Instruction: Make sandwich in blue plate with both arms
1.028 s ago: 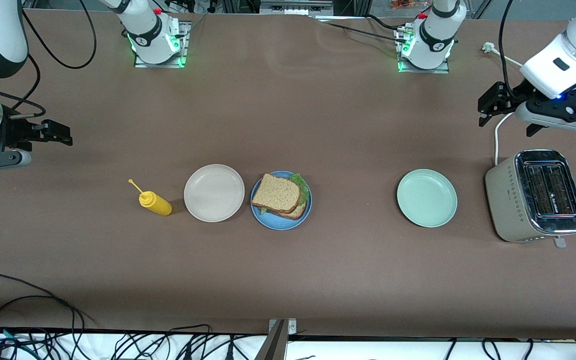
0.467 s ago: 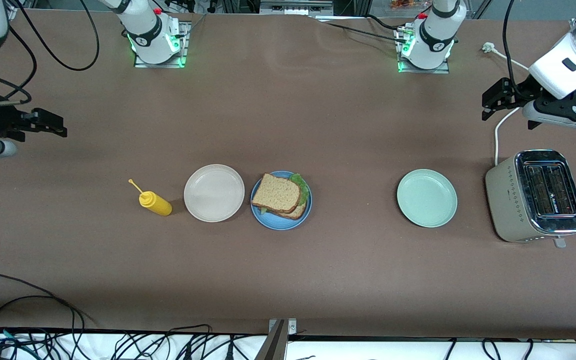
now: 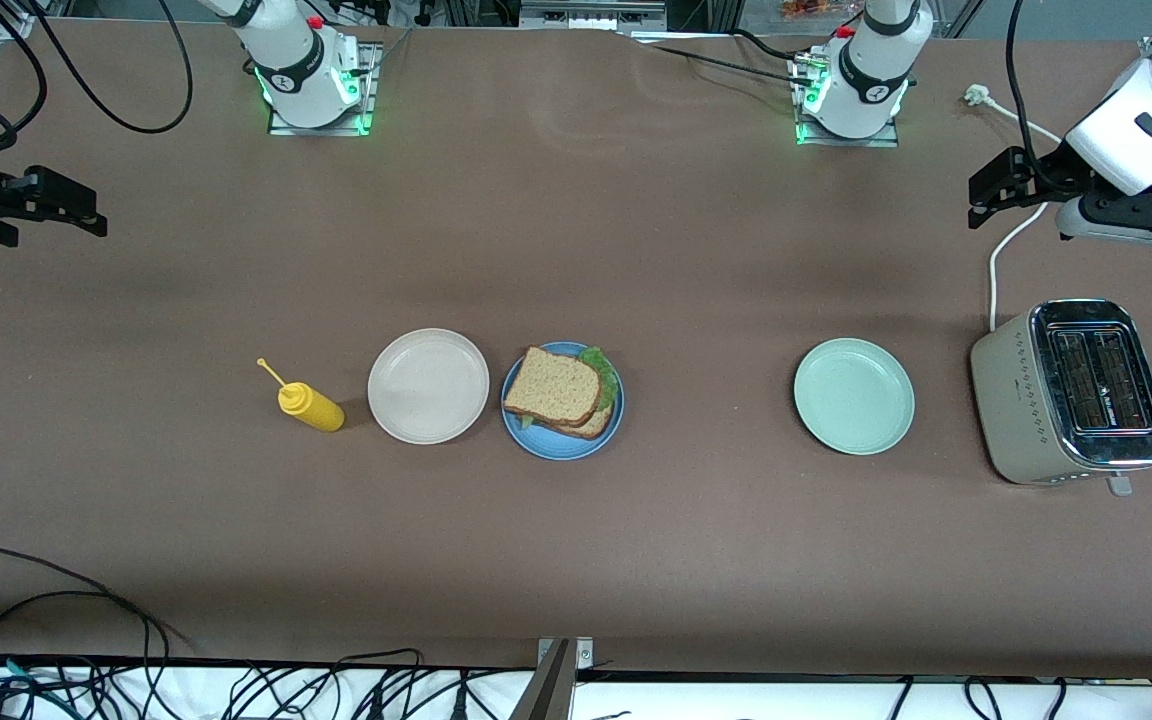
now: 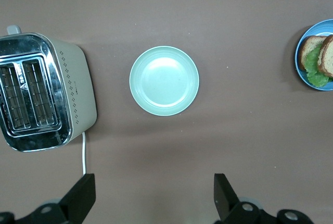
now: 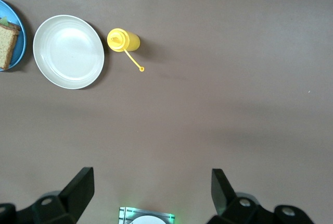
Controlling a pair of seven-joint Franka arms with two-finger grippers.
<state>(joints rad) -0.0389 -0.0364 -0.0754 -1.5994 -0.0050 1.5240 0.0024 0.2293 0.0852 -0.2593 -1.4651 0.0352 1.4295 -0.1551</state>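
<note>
Matte brown tabletop [image 3: 636,250] fills our view. Largest on it is a cream and chrome toaster [image 3: 1071,392] at the left arm's end, then three round plates in a row: mint-green [image 3: 854,396], the blue plate [image 3: 564,442] carrying the sandwich [image 3: 554,388] (ruffled lettuce peeking out), and beige-white. We see the left gripper [image 3: 986,190] over bare table near the toaster and the right gripper [image 3: 86,210] over its own end, both with fingers spread and holding nothing.

Your left gripper [image 3: 981,190] held high at the left arm's end of the table, fingers [image 4: 83,195] spread wide and empty, your right gripper [image 3: 76,208] raised at the right arm's end, fingers [image 5: 80,185] likewise apart, nothing held
</note>
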